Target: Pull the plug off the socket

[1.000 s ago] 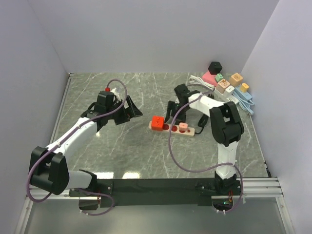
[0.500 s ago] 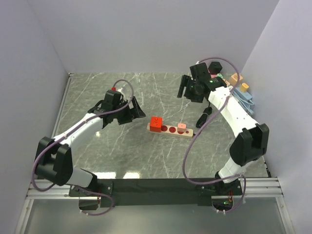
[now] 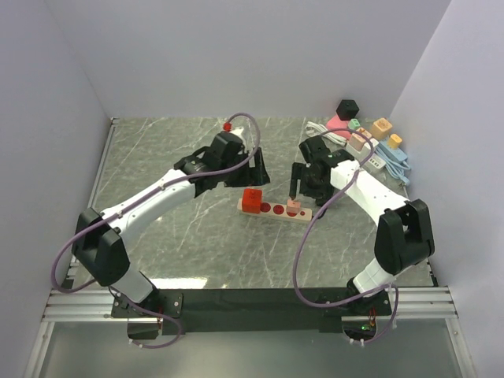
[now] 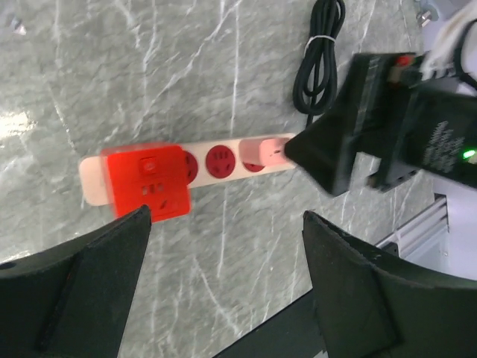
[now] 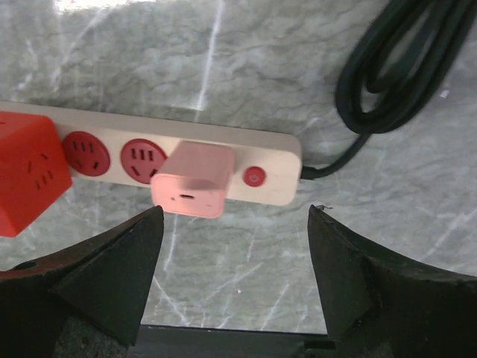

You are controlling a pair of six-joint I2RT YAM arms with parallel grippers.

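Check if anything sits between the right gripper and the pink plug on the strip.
Nothing visible does. The right gripper hangs open above the pink plug, seated in the power strip. The red cube adapter sits beyond two empty sockets, and the black cord lies off the strip's other end.

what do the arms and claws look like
The left arm and right arm have white links, black joints and a looping purple cable each. The left claw and right claw are black with broad wedge fingers. A small red cap sits by the left wrist; a green light shows on the right claw.
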